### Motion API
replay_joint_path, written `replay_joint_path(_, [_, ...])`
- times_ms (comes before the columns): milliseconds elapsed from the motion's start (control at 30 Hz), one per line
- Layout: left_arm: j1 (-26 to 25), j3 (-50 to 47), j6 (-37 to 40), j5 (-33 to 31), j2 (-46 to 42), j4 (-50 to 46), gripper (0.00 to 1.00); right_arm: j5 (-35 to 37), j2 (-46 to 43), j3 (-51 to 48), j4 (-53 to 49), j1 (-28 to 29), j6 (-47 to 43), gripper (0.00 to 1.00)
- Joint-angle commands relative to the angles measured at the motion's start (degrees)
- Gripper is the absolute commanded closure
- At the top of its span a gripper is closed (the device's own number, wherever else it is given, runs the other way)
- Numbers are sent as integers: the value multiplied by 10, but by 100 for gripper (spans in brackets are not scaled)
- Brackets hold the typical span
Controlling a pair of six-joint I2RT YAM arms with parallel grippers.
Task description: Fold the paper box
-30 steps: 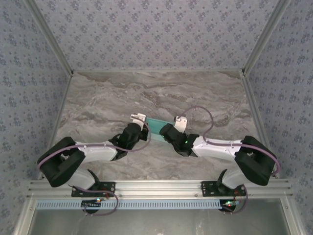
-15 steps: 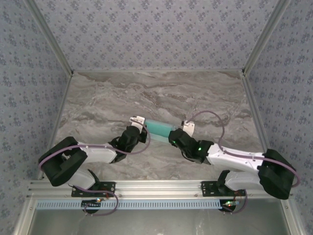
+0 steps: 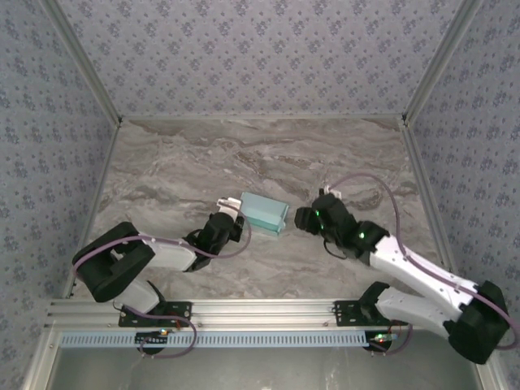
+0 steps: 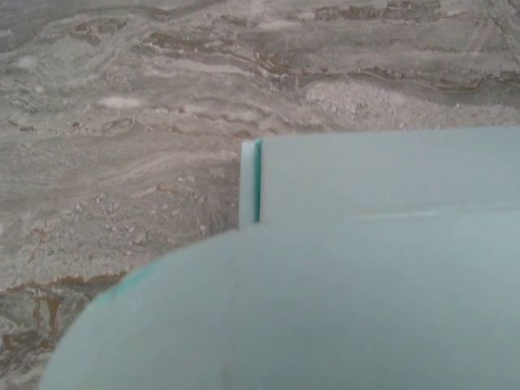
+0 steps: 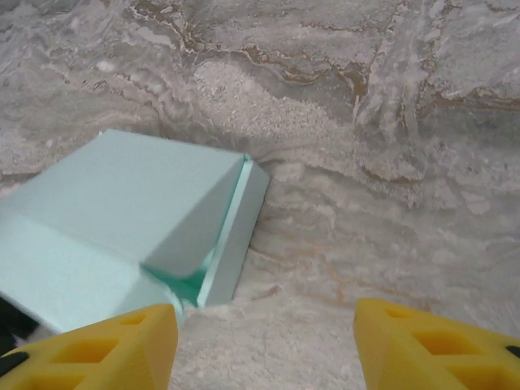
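Observation:
The paper box (image 3: 264,211) is a light mint, flat rectangular box lying on the marble table (image 3: 179,162), slightly askew. My left gripper (image 3: 231,214) is right against the box's left end. In the left wrist view a rounded mint flap (image 4: 309,309) covers the lower half and hides my fingers, with the box body (image 4: 382,171) behind it. My right gripper (image 3: 309,217) stands open just right of the box, apart from it. In the right wrist view the box (image 5: 122,203) lies ahead on the left, its end flap slightly ajar, and the yellow fingertips (image 5: 89,349) frame bare marble.
Patterned walls (image 3: 260,57) close in the table at the back and both sides. An aluminium rail (image 3: 260,313) runs along the near edge by the arm bases. Bare marble stretches behind and to the right of the box.
My right gripper has let go of the box's right end and drawn back to the right, opening. The box now rests flatter on the table, and the left arm has shifted slightly.

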Motion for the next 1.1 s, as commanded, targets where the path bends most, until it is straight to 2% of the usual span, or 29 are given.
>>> replay_joint_path(0, [2,-5,5,22,-5,-2,55,-125,90,81,-34,-30,-101,35])
replay_joint_path(200, [2,-27,2,55,-33,-11,37,-91,256,197,-69,-25,-153,28])
replay_joint_path(333, [3,-45,-4,57,-104,-60,35,-26,327,234,-85,-9,-191,26])
replay_joint_path(433, [4,-75,-17,48,-182,-80,33,34,371,236,-91,2,-205,25])
replay_joint_path(600, [4,-113,-29,63,-378,-170,32,62,394,202,-64,6,-202,25])
replay_joint_path(667, [7,-115,-34,55,-454,-217,28,74,394,186,-50,7,-203,25])
replay_joint_path(733, [17,-105,-31,52,-494,-252,25,72,392,174,-32,8,-207,25])
replay_joint_path(800, [40,-88,-31,61,-498,-273,19,62,392,169,-20,8,-216,25])
replay_joint_path(867, [77,-59,-35,97,-463,-286,18,53,390,172,-17,8,-224,25])
replay_joint_path(933, [106,-30,-31,145,-411,-282,17,49,381,177,-19,8,-233,25])
replay_joint_path(1067, [139,40,-30,200,-274,-282,17,40,344,182,-23,3,-267,25])
